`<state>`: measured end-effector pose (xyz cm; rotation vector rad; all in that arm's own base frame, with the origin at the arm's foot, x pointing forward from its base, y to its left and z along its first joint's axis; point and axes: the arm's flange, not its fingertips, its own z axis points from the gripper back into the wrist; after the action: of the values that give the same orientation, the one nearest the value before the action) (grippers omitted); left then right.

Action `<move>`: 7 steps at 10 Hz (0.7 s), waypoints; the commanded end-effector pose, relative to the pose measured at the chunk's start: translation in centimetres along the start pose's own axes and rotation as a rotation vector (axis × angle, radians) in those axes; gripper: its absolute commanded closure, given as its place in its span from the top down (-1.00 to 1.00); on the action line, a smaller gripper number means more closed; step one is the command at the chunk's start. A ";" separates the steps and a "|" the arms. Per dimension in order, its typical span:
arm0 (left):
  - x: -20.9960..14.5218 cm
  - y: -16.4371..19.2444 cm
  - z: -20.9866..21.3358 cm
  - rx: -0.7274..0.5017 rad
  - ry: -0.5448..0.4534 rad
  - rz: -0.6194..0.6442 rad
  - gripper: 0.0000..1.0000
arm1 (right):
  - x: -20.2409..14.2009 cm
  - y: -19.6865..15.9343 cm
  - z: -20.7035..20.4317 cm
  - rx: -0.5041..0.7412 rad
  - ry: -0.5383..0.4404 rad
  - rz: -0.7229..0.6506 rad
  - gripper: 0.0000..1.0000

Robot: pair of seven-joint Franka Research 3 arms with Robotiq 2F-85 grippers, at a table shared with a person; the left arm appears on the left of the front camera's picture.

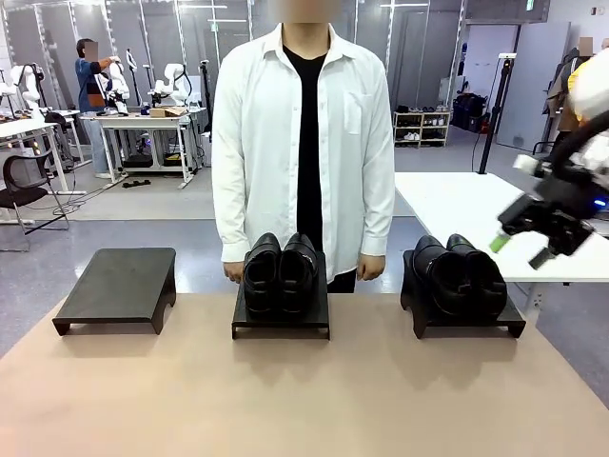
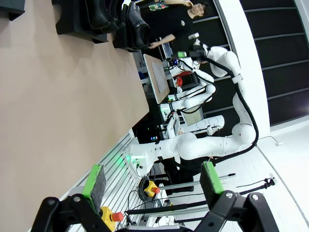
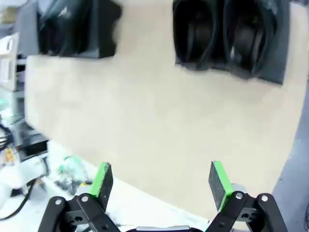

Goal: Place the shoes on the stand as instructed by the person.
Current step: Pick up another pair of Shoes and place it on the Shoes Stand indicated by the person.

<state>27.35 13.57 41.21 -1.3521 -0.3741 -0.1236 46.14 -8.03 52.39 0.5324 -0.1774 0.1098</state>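
Right gripper (image 1: 521,245) hung open off the bench's right edge, probably lining up on the nearest black leather shoes (image 1: 457,276).

the shoes (image 1: 280,271) on the middle stand (image 1: 282,322) look like glossy black leather. the stands are matt black. the table (image 1: 285,400) is smooth, matt beige.
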 end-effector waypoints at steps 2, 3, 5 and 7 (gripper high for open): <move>0.0 -0.1 0.1 -0.007 0.003 -0.008 1.00 | -7.5 -7.5 2.3 0.374 0.094 0.059 1.00; 0.0 -0.1 0.1 -0.007 0.003 -0.008 1.00 | -10.5 -9.6 2.4 0.477 0.056 0.076 1.00; 0.0 -0.1 0.1 -0.007 0.003 -0.008 1.00 | -16.1 -13.2 0.7 0.641 -0.024 0.084 1.00; 0.0 -0.1 0.1 -0.007 0.003 -0.008 1.00 | -18.4 -15.6 -1.0 0.753 -0.095 0.071 1.00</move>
<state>27.35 13.57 41.21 -1.3519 -0.3741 -0.1233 29.55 -21.63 41.06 1.2161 -0.2078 0.2133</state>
